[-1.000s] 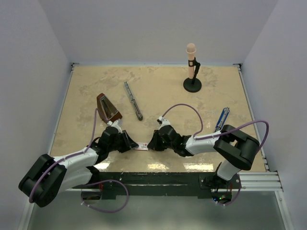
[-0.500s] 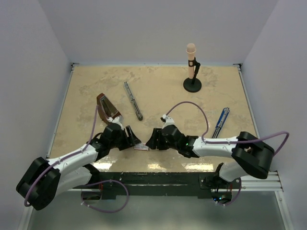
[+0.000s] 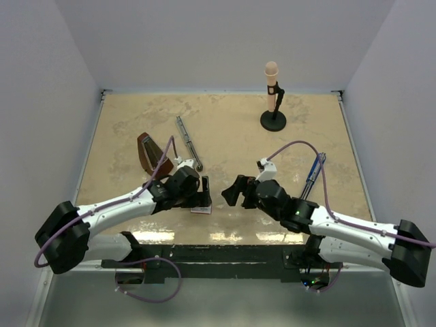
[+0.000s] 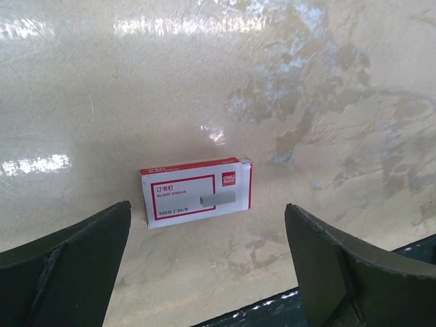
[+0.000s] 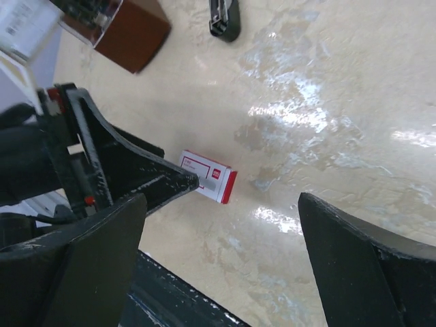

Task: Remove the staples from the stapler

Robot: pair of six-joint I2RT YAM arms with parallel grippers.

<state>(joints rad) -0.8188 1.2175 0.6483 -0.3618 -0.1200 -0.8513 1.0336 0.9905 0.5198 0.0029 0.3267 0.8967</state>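
A slim grey-and-black bar (image 3: 189,143) that looks like the stapler lies on the table, just behind my left gripper; its black end (image 5: 225,17) shows in the right wrist view. I cannot make out the staples as a loose strip. A small red-and-white box (image 4: 197,192) lies flat on the table (image 3: 201,210), with a grey strip pictured on its face. My left gripper (image 3: 203,195) hovers open just above it, nothing between its fingers (image 4: 206,208). My right gripper (image 3: 232,191) stands open to the box's right (image 5: 221,201), facing the box (image 5: 208,177) and a left finger (image 5: 129,170).
A brown wedge-shaped object (image 3: 146,151) stands at the left, also in the right wrist view (image 5: 126,30). A blue pen-like tool (image 3: 313,170) lies at the right. A microphone on a black stand (image 3: 272,95) is at the back. The table's black front rail (image 3: 218,253) runs close below the box.
Both grippers went from shut to wide open and drew apart. The right arm pulled back to the right. The box now lies free on the table.
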